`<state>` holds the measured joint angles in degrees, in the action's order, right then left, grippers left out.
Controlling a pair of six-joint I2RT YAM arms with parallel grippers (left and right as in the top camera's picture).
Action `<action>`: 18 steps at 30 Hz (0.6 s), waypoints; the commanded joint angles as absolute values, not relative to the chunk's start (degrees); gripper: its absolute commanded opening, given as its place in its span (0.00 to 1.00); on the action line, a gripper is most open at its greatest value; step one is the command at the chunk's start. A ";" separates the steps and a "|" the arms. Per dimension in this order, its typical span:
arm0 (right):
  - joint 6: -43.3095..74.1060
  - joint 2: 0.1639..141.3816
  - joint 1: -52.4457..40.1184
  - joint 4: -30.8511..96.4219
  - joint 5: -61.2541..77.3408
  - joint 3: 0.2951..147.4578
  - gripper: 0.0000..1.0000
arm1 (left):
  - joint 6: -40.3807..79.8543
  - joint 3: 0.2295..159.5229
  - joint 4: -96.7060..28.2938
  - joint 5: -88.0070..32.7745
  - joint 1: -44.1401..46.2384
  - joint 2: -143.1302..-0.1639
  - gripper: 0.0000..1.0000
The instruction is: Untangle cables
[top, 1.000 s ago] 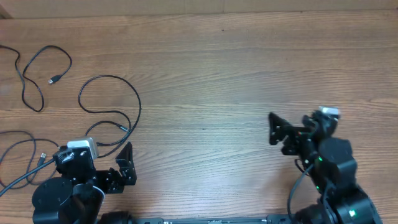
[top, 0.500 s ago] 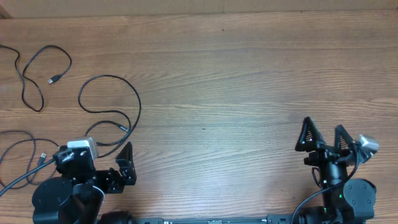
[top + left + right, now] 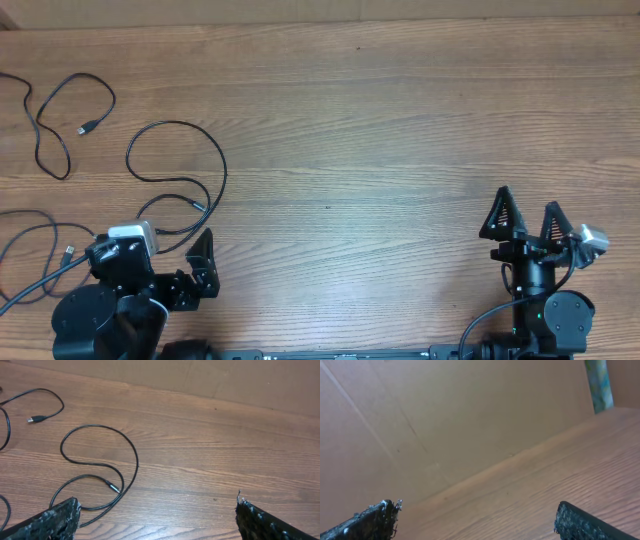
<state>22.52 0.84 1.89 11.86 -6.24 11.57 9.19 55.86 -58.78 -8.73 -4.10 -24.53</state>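
Surface: wood-grain table [image 3: 340, 120], seen from overhead, with a plain brown cardboard wall [image 3: 445, 420] at its far edge.
Cables: three thin black cords, all on the left part of the table and spread singly.
Far-left cable [image 3: 40, 211]: lies at the left edge near the front; its strands run toward the left arm's base, and a small plug [image 3: 68, 250] lies among them.
Upper-left cable [image 3: 111, 97]: lies toward the far left corner in loose open bends, with its metal plug [image 3: 87, 127] resting inside the curve. It lies apart from the other two.
Looped cable [image 3: 172, 122]: forms one open round loop just right of the upper-left cable; its lower run curls back beside the left arm's wrist.
Left gripper [image 3: 157, 505]: is held up high at the front left with its fingers spread wide and nothing between them, and the looped cable lies ahead of it.
Right gripper [image 3: 526, 212]: sits at the front right with its fingers wide apart, holding nothing, well apart from every cable.
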 commanded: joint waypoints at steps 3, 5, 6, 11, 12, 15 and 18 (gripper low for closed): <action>22.90 0.12 2.33 8.12 -6.42 7.44 1.00 | 8.78 55.75 -58.76 -8.38 -3.73 -24.32 0.99; 22.90 0.12 2.33 8.03 -6.42 6.00 1.00 | 8.78 55.75 -58.76 -8.38 -3.73 -24.32 1.00; 22.90 0.12 2.33 7.94 -6.42 5.69 1.00 | 8.78 55.75 -58.76 -8.38 -3.73 -24.32 1.00; 22.90 0.12 2.33 7.77 -6.42 3.95 1.00 | 8.78 55.75 -58.76 -8.38 -3.73 -24.32 1.00; 22.90 0.12 2.33 7.77 -6.42 3.73 1.00 | 8.78 55.75 -58.76 -8.38 -3.73 -24.32 1.00; 22.90 0.12 2.33 7.49 -6.42 3.31 1.00 | 8.78 55.75 -58.76 -8.38 -3.73 -24.32 0.99; 22.90 0.12 2.33 5.32 -6.42 1.80 1.00 | 8.78 55.75 -58.76 -8.38 -3.73 -24.32 1.00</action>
<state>22.52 0.78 1.91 7.16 -6.22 3.33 9.19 55.86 -58.78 -8.71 -4.10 -24.53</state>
